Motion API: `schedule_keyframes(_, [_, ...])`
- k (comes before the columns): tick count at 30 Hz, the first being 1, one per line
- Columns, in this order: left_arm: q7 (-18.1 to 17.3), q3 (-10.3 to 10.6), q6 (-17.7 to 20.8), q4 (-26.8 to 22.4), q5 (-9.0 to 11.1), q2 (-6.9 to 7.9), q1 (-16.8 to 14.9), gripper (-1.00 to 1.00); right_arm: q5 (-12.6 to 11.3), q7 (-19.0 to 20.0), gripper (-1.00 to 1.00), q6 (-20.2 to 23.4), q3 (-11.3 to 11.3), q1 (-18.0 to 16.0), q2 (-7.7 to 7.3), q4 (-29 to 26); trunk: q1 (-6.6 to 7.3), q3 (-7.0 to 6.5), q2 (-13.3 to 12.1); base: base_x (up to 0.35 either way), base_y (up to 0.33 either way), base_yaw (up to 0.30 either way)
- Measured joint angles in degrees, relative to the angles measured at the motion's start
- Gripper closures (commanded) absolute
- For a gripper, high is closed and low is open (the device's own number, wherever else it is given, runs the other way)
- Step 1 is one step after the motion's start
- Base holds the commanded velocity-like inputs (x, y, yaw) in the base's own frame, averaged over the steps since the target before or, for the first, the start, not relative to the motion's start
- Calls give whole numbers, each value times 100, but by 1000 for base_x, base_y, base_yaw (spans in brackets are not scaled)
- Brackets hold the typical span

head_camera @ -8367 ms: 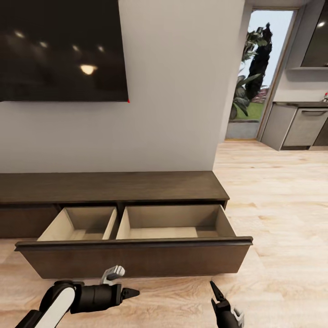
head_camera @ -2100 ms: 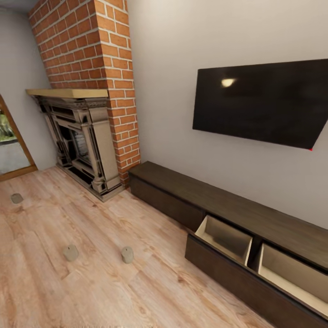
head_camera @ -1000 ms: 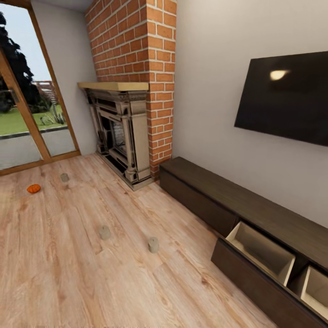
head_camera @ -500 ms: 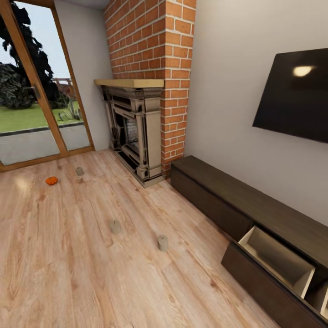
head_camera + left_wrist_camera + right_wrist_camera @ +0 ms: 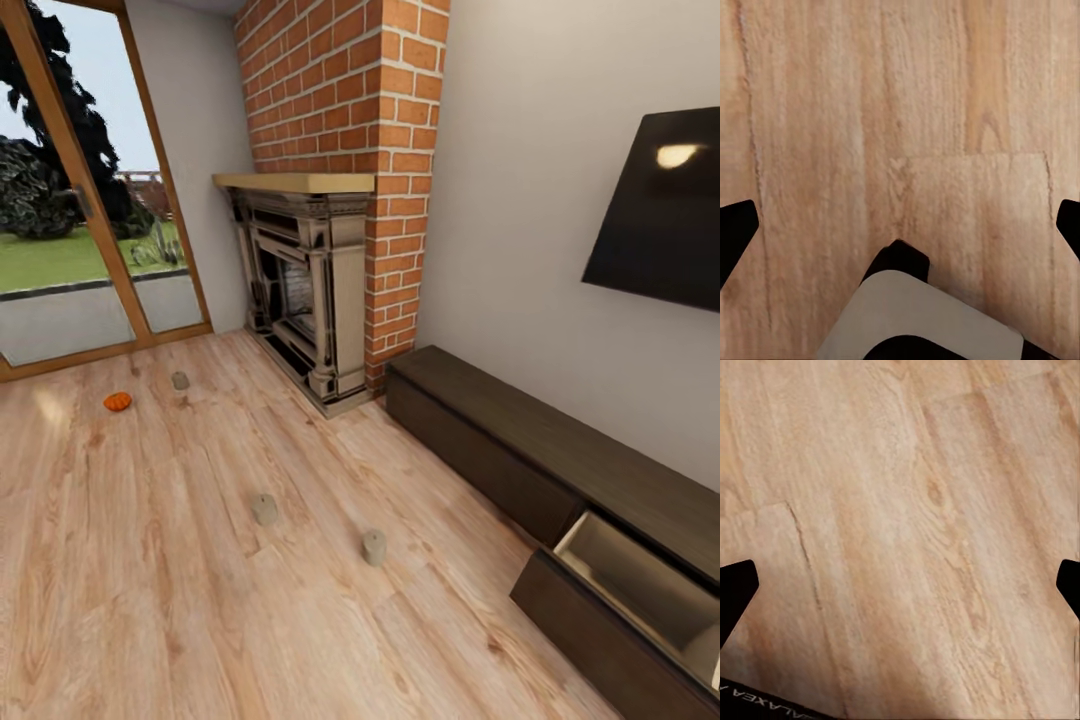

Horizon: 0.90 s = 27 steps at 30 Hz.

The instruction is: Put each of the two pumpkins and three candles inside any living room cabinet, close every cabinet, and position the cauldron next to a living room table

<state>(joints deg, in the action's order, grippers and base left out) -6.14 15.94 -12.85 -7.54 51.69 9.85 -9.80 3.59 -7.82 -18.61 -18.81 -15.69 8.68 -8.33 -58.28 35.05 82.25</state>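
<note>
On the wooden floor (image 5: 150,600) we see three candles: two near ones (image 5: 264,509) (image 5: 374,547) and a far one (image 5: 180,380) beside a pumpkin (image 5: 117,401). At right, the cabinet (image 5: 520,450) has a drawer (image 5: 640,590) pulled out. Our left hand (image 5: 900,225) and right hand (image 5: 900,585) hang spread apart over bare planks, holding nothing.

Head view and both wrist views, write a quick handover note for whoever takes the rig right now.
Left gripper: open, empty, over bare floor.
Right gripper: open, empty, over floor too.
On the floor: three candles, near, middle, far, and one pumpkin by the glass door.
Cabinet: one drawer open, looks empty.
Done: nothing stored.
Left: store candles and pumpkins, shut drawers, place cauldron by table.
</note>
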Motion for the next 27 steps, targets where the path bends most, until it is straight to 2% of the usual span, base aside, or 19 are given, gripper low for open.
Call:
schedule_keyframes(4, [0, 0, 0, 0, 0, 1, 0, -100, 91, -175, -100, -62, -74, 0, -5, -57, 0, 0, 0, 126, 270, 0])
schedule_keyframes(10, [0, -1, 1, -1, 0, -2, 1, -100, 118, -213, -100, -99, -89, -1, 2, -69, 0, -14, 0, 135, 225, 89])
schedule_keyframes(20, [0, 6, 1, -2, -3, -49, 3, -100, 165, -230, -100, -94, -97, -1, 8, -60, 1, -56, 0, 159, 121, 226])
schedule_keyframes(27, [-1, 9, 2, 0, -8, -89, 0, -100, 167, -233, -100, -85, -97, 0, 6, -64, 0, -60, 0, 166, 72, 33])
